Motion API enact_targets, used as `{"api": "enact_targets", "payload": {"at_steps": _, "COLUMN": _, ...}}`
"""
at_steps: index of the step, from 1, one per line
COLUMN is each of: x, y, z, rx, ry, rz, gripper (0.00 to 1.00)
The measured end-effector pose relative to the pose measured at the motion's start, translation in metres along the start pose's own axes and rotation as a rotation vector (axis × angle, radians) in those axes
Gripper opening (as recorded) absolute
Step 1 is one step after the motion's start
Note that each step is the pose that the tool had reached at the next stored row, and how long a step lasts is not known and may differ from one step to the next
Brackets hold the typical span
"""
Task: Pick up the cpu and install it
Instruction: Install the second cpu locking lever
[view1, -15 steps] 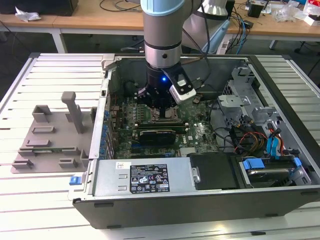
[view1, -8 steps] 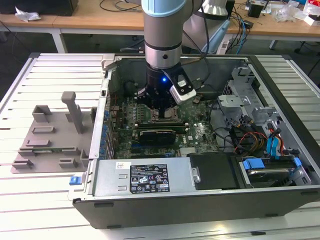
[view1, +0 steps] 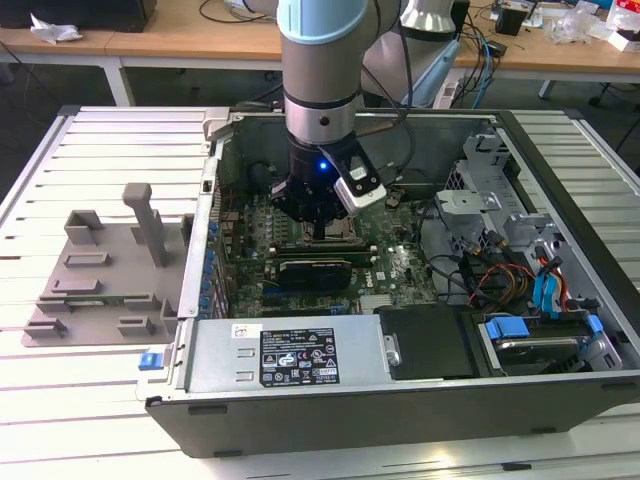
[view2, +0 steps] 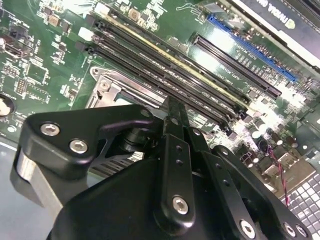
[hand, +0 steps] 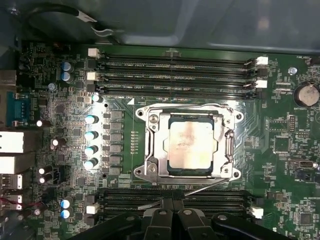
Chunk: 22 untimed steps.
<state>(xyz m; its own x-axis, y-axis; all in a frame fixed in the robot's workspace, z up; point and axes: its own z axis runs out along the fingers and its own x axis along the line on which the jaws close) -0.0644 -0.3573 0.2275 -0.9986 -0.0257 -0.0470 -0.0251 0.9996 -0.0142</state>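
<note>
In the first wrist view the cpu (hand: 192, 145), a square chip with a silvery, slightly stained top, lies flat inside the metal frame of the motherboard socket (hand: 150, 150). A thin wire lever (hand: 200, 189) runs along the socket's edge nearest my gripper (hand: 173, 206). The gripper's dark fingers sit pressed together beside that edge, holding nothing and apart from the chip. In the exterior view the gripper (view1: 322, 225) hangs low inside the open computer case, over the middle of the board. The second wrist view has the gripper (view2: 172, 107) above the socket's corner (view2: 102, 85).
Memory slots (hand: 180, 75) flank the socket on two sides. A black expansion card (view1: 315, 270) lies just in front of the gripper. Case walls (view1: 205, 250), a power supply (view1: 290, 355) and cables with drive bays (view1: 510, 270) ring the board. A grey fixture (view1: 100, 270) stands at the exterior view's left.
</note>
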Motion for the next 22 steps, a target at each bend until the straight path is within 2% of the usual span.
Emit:
{"api": "enact_targets", "payload": {"at_steps": 5, "x": 0.0025, "y": -0.0013, "z": 0.0011, "rx": -0.0024, "ry": -0.0005, "rz": 0.000, "gripper": 0.11}}
{"api": "enact_targets", "payload": {"at_steps": 9, "x": 0.0048, "y": -0.0051, "z": 0.0010, "rx": -0.0025, "ry": -0.0007, "rz": 0.000, "gripper": 0.11}}
{"api": "enact_targets", "payload": {"at_steps": 11, "x": 0.0076, "y": -0.0068, "z": 0.0014, "rx": -0.0077, "ry": -0.0021, "rz": 0.000, "gripper": 0.11}}
{"api": "enact_targets", "payload": {"at_steps": 12, "x": 0.0081, "y": -0.0068, "z": 0.0020, "rx": -0.0208, "ry": -0.0034, "rz": -0.002, "gripper": 0.11}}
{"api": "enact_targets", "payload": {"at_steps": 14, "x": 0.0102, "y": -0.0073, "z": 0.0028, "rx": -0.0536, "ry": -0.0061, "rz": -0.008, "gripper": 0.11}}
{"api": "enact_targets", "payload": {"at_steps": 15, "x": 0.0129, "y": -0.0085, "z": 0.0037, "rx": -0.0658, "ry": -0.0067, "rz": -0.010, "gripper": 0.11}}
{"api": "enact_targets", "payload": {"at_steps": 16, "x": 0.0157, "y": -0.0104, "z": 0.0045, "rx": -0.0729, "ry": -0.0071, "rz": -0.011, "gripper": 0.11}}
{"api": "enact_targets", "payload": {"at_steps": 20, "x": 0.0170, "y": -0.0193, "z": 0.0048, "rx": -0.0793, "ry": -0.0073, "rz": -0.011, "gripper": 0.11}}
{"api": "enact_targets", "payload": {"at_steps": 21, "x": 0.0203, "y": -0.0289, "z": 0.0088, "rx": -0.1291, "ry": -0.0089, "rz": -0.011, "gripper": 0.11}}
{"api": "enact_targets", "payload": {"at_steps": 22, "x": 0.0208, "y": -0.0286, "z": 0.0148, "rx": -0.1445, "ry": -0.0095, "rz": -0.010, "gripper": 0.11}}
